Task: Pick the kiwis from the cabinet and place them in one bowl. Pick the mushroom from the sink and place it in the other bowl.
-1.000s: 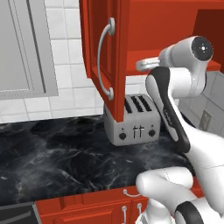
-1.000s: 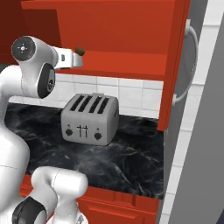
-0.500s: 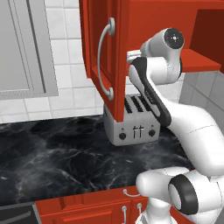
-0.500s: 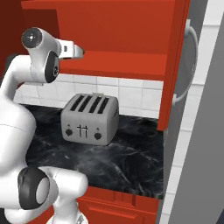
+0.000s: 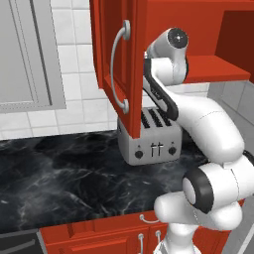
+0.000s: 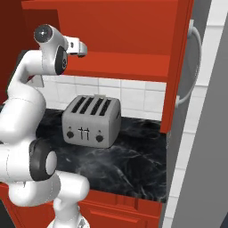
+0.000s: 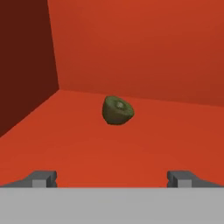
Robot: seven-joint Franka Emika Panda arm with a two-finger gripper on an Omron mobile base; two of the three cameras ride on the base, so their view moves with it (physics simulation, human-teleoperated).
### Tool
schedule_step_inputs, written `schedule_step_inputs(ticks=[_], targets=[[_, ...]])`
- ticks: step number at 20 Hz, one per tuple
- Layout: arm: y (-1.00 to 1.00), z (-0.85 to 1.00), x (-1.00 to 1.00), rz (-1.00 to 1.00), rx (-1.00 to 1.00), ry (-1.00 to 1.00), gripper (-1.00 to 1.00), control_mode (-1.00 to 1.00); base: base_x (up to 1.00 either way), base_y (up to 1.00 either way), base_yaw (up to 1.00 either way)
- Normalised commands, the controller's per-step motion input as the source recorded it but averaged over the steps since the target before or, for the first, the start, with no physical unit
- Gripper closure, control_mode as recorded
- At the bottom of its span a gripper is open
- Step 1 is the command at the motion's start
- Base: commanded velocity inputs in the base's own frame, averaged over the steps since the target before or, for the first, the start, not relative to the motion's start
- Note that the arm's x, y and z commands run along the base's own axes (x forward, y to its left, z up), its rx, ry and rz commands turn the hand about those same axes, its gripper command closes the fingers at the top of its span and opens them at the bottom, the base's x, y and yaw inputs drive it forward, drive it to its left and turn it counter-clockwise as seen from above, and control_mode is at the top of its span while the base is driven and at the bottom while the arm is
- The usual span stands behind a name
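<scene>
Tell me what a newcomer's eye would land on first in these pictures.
First, the glossy red cabinet, door swung open, above a silver toaster on the black counter. Next, the white arm reaching up onto the cabinet shelf, its pincer at the shelf's edge. In the hand view, one small kiwi lies on the red shelf floor, ahead of the wide-set fingertips.

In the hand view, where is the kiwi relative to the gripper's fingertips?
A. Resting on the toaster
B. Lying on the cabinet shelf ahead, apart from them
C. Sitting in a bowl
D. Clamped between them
B: the kiwi lies on the red floor of the cabinet, well beyond the spread fingertips of the gripper, with bare shelf between.
</scene>
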Motion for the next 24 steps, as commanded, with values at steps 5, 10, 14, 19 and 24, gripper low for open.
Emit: schedule_step_inputs(ticks=[5, 10, 14, 19, 24], targets=[[0.0, 0.01, 0.64, 0.0, -0.02, 0.13, -1.0, -1.0, 0.0, 0.0, 0.0], [0.01, -0.01, 0.54, 0.0, -0.01, 0.03, -1.0, -1.0, 0.0, 0.0, 0.0], [0.02, -0.14, 0.32, 0.0, 0.0, 0.01, -1.0, -1.0, 0.0, 0.0, 0.0], [0.0, -0.21, 0.38, 0.0, 0.0, 0.05, -1.0, -1.0, 0.0, 0.0, 0.0], [0.04, -0.08, 0.4, 0.0, 0.0, 0.01, -1.0, -1.0, 0.0, 0.0, 0.0]])
